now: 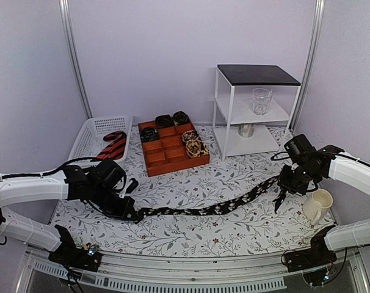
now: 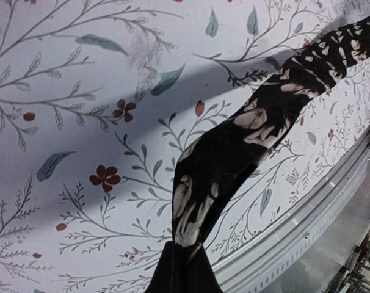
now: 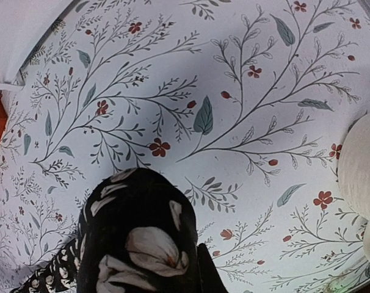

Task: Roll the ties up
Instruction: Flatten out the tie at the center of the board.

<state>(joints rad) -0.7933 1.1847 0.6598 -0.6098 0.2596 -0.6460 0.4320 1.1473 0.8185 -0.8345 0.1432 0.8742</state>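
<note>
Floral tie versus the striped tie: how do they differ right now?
The floral tie is black with pale flowers; the striped tie is red and black. The floral tie is stretched across the table, its ends in the left gripper and right gripper; the striped tie sits bunched in the basket, untouched. Neither is rolled.

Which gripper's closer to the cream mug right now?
Right. The right gripper sits just left of the cream mug, clamping one end of the floral tie; the left gripper holds the other end, far off to the left.
</note>
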